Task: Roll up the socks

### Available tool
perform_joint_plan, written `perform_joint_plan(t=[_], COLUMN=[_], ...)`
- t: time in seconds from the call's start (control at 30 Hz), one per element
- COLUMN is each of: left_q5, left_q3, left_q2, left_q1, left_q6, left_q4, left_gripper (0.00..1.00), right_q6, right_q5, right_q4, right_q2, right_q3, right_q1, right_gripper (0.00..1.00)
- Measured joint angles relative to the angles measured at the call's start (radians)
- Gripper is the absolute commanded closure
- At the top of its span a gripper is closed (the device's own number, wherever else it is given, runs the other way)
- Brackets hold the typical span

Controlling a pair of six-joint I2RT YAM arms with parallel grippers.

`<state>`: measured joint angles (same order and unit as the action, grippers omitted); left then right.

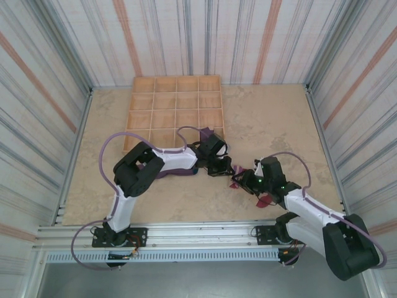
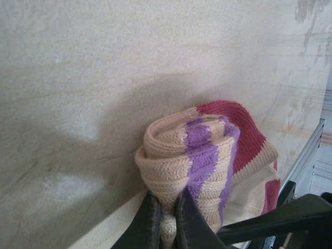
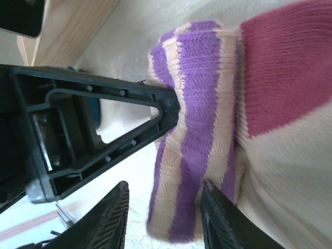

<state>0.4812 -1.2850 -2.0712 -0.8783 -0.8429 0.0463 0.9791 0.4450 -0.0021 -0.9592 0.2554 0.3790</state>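
Note:
A tan sock with purple cuff stripes and a red toe is rolled up on the table, between the two grippers. My left gripper is shut on the roll's tan edge, which is pinched between its jaws. My right gripper is open, and the striped cuff hangs between its fingers, touching the right one. One black finger of the left gripper presses on the cuff from the left. In the top view the left gripper and right gripper meet at the sock.
A wooden tray with several compartments lies just behind the grippers, its edge close by. A dark purple sock lies under the left arm. A red scrap of fabric shows beside the right arm. Striped walls enclose the table.

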Motion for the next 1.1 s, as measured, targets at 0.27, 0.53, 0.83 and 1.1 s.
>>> perform_joint_plan(t=[0.27,0.53,0.83,1.1], left_q5=[0.004,-0.033,-0.152,-0.374], left_q3=[0.083,0.147,0.313,0.46], left_q2=[0.072,0.123,0.247,0.371], left_q1=[0.086,0.093,0.068,-0.043], left_q6=[-0.003,-0.034,-0.165,-0.372], left_q4=[0.009,0.004,-0.071,-0.143], left_gripper=[1.0,1.0,1.0,1.0], right_q6=[-0.022,-0.042,-0.182,-0.342], right_q5=[-0.084,-0.154,-0.183,-0.185], right_q4=[-0.289,-0.366,-0.265,-0.15], right_q2=[0.073,-0.085,-0.37,-0.589], right_q3=[0.114,0.145,0.315,0.484], right_q1=[-0.004,-0.008,-0.026,-0.018], right_gripper=[0.53,0.51,0.48,0.45])
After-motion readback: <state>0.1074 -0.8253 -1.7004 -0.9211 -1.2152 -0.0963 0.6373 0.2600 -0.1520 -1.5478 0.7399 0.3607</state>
